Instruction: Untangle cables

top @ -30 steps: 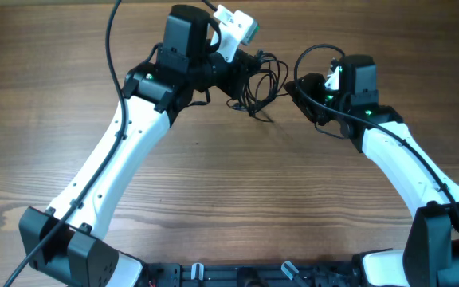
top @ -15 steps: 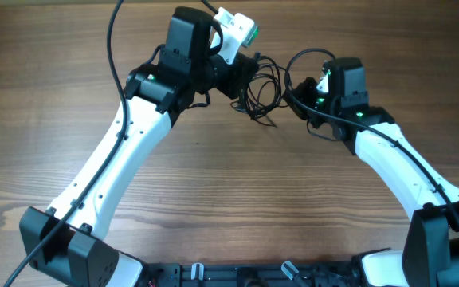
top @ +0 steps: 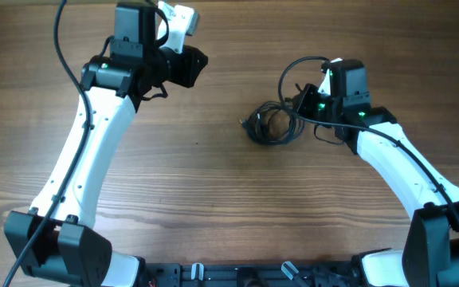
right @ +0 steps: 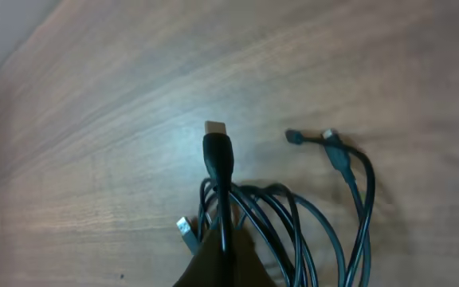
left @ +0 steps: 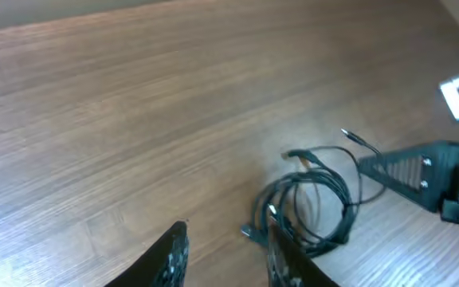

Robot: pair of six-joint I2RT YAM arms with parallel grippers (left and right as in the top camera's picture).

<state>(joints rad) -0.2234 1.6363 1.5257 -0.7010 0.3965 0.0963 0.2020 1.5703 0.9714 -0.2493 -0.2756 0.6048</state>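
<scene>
Right gripper [right: 221, 253]: jaws together, clamped on one strand of the cables [right: 223, 199], probably to anchor it so the loops can be pulled free. The gripped strand's long axis runs straight ahead of the fingertips, with its plug [right: 219, 153] pointing away. The rest of the coil hangs from it above the table [right: 94, 119]. Left gripper [left: 225, 259]: jaws apart and empty, the coil ahead of it and not touching.

In the right wrist view the cables [right: 309, 231] run off the bottom edge, and the right gripper [right: 218, 251] shows only a pinched tip. The left gripper [left: 225, 243] is cut off below and blurred, one finger seemingly covering part of the cables.
</scene>
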